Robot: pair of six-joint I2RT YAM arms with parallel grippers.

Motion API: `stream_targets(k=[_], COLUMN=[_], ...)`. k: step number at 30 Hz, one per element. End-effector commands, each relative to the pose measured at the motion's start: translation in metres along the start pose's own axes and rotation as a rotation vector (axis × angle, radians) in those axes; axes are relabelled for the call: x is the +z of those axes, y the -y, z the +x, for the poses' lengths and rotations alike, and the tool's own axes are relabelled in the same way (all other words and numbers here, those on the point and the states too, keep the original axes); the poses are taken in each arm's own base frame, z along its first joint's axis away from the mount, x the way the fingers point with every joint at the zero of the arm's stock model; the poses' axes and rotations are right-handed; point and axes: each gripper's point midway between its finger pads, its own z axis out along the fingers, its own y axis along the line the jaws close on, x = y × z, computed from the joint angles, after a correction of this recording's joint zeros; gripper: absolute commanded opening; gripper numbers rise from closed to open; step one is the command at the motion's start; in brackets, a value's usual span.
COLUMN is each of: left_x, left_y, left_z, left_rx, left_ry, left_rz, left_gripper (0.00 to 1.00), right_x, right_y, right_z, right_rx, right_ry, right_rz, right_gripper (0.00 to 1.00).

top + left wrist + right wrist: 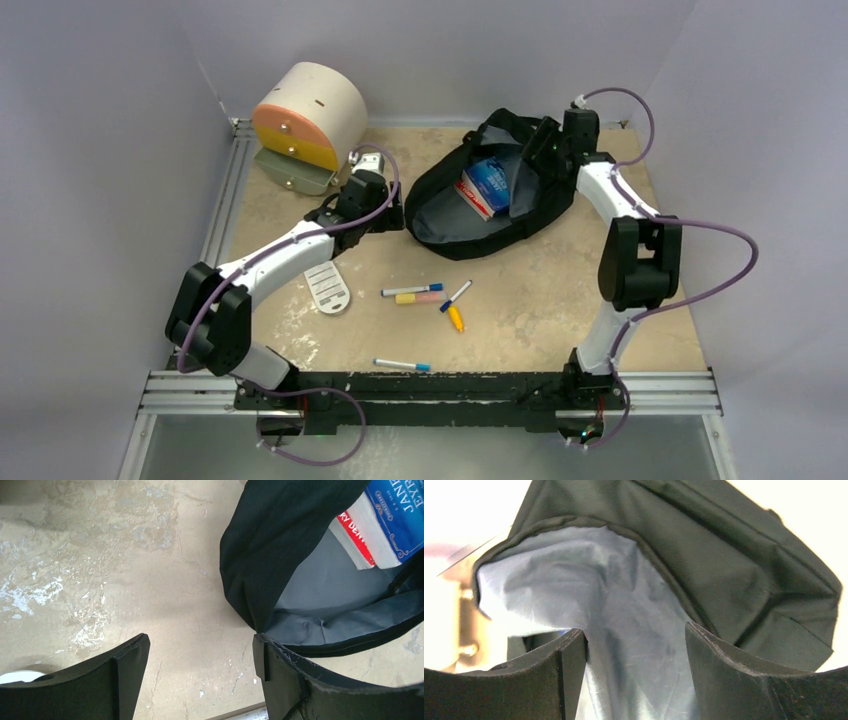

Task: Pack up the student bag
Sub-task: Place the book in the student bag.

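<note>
Although lying unzipped at the far middle-right of the table (560, 300), sags too readily to load unaided: hence the two-sided approach to the student bag (428, 192). Left gripper (200, 645), parted wide and grasping nothing, parked low at the near-left rim, with its right finger (300, 680) at, perhaps touching, the black edge; judged as stationed there to pin or lift that lip. Right gripper (634, 630), reaching in from the far-right side, likewise spread, with grey lining (624, 605) draped between the fingers but not visibly pinched; read as released over the upper flap. Inside the main compartment, against the lining: blue book (395, 515) stacked over red-and-white book (357, 535), pushed deep, apparently so as to leave the mouth free. Left loose on the table nearer the arm bases, well apart from the bag: four pens (420, 298) in a cluster, one further pen (402, 365) closer in, and white perforated card (327, 287) just beside the left forearm; presumably awaiting packing. Cream-and-orange cylindrical box (305, 115) at far left, apart from the bag and seemingly no part of the load. Judged partway through: books in, small items out, zipper undone.
</note>
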Motion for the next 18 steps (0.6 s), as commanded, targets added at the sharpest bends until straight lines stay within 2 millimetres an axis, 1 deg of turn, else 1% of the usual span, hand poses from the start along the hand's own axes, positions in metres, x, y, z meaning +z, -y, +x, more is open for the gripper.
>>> stream_targets(k=[1,4,6,7,9,10,12,13,14,16,18], left_x=[0.002,0.008,0.01,0.011,0.011,0.011,0.01,0.01,0.009,0.007,0.007], left_y=[0.001,0.004,0.009,0.011,0.015,0.017,0.017,0.017,0.017,0.017,0.016], left_z=[-0.006,-0.002,0.0,0.0,0.001,0.001,0.001,0.001,0.0,0.001,0.002], left_rx=[0.005,-0.006,-0.016,-0.021,-0.029,-0.032,-0.035,-0.037,-0.039,-0.04,-0.041], left_ry=[0.029,0.013,0.004,0.001,-0.004,-0.005,-0.008,-0.008,-0.006,-0.006,-0.008], left_rz=[0.008,0.021,0.04,0.049,0.069,0.076,0.08,0.08,0.08,0.081,0.081], left_gripper=[0.75,0.75,0.75,0.75,0.75,0.75,0.75,0.75,0.75,0.75,0.75], right_x=[-0.037,-0.062,-0.073,-0.077,-0.079,-0.076,-0.069,-0.067,-0.064,-0.052,-0.036], right_y=[-0.058,-0.094,-0.105,-0.106,-0.097,-0.086,-0.048,-0.033,-0.024,-0.016,-0.023], right_z=[-0.029,-0.015,-0.01,-0.011,-0.02,-0.03,-0.05,-0.054,-0.055,-0.044,-0.023], right_rx=[-0.134,-0.216,-0.267,-0.264,-0.199,-0.134,-0.015,0.013,0.02,0.002,-0.06], right_ry=[0.112,0.072,0.053,0.062,0.107,0.157,0.251,0.269,0.274,0.224,0.111], right_rz=[-0.309,-0.555,-0.637,-0.641,-0.563,-0.48,-0.239,-0.162,-0.122,-0.104,-0.163], right_gripper=[0.7,0.67,0.66,0.66,0.64,0.63,0.62,0.62,0.61,0.61,0.62])
